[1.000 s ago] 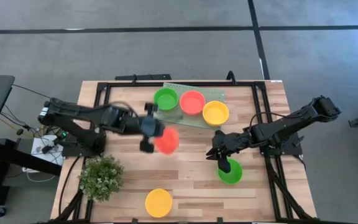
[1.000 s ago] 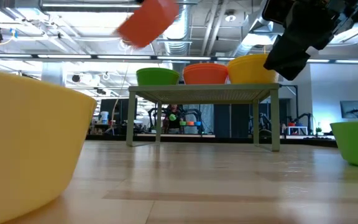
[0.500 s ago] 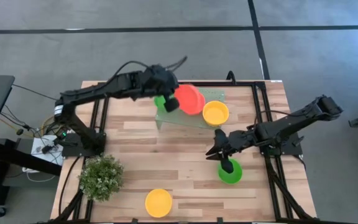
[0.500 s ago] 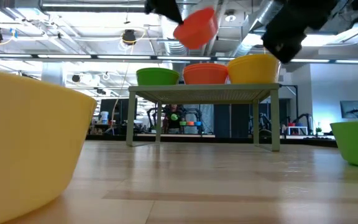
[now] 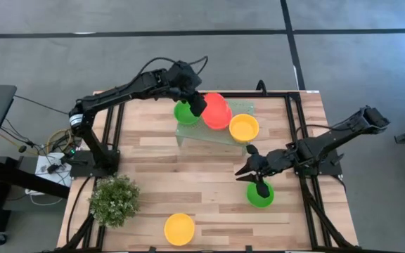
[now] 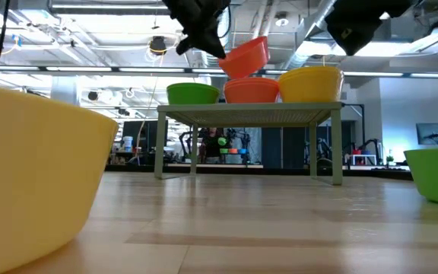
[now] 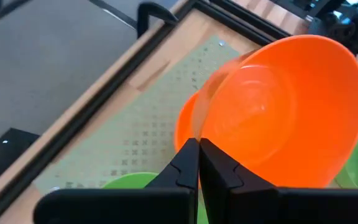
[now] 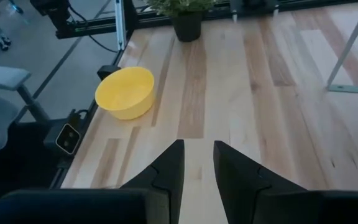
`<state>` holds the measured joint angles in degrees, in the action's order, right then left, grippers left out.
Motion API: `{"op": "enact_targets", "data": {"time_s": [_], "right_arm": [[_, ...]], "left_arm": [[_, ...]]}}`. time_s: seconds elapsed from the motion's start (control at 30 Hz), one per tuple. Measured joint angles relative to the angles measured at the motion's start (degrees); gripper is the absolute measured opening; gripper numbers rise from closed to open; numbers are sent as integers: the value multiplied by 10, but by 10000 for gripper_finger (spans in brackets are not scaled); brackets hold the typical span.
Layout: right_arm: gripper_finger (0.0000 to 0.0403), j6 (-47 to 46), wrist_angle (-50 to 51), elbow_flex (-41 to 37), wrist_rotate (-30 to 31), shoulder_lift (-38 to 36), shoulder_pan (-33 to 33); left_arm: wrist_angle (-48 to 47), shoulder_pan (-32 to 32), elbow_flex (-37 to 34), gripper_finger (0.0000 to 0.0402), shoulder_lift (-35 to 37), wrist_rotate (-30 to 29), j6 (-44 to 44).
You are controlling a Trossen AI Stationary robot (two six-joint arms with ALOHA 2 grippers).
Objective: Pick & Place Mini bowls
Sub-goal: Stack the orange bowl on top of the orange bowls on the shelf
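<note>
My left gripper (image 5: 197,104) is shut on an orange-red mini bowl (image 5: 215,107), held tilted just above another red bowl (image 6: 251,91) that sits on the pale green rack (image 5: 243,107). A green bowl (image 5: 184,113) and a yellow bowl (image 5: 244,128) also sit on the rack. My right gripper (image 5: 248,171) is open and empty, right beside a green bowl (image 5: 261,195) on the table. A yellow bowl (image 5: 179,229) rests on the table near the front edge. My left gripper pinches the orange-red bowl's rim (image 7: 199,132), one finger inside the bowl and one outside. The fingers come from the table's left side, slanting down. The bowl is lifted clear and tilted (image 6: 245,57), hanging over the red bowl on the rack.
A small bushy plant (image 5: 114,200) stands at the front left of the table. The black frame rails (image 5: 297,126) run along the table's sides. There is bare wood between the rack and the front yellow bowl (image 8: 126,92).
My left gripper has carried the orange-red bowl from the middle of the table up and toward the far edge, then come down over the rack's red bowl. The bowl stays tilted in the hold.
</note>
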<state>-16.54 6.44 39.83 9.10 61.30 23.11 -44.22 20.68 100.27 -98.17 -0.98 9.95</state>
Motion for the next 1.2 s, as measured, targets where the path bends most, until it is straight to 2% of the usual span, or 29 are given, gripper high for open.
{"op": "enact_targets", "data": {"time_s": [0.27, 0.87, 1.0, 1.2], "right_arm": [[82, 0, 0, 0, 0, 0, 2], [82, 0, 0, 0, 0, 0, 2], [82, 0, 0, 0, 0, 0, 2], [82, 0, 0, 0, 0, 0, 2]], "left_arm": [[1, 0, -1, 4, -10, 4, 0], [27, 0, -53, 6, -9, 1, -6], [49, 0, -53, 21, -9, 1, -9], [57, 0, -53, 70, -9, 2, -11]]}}
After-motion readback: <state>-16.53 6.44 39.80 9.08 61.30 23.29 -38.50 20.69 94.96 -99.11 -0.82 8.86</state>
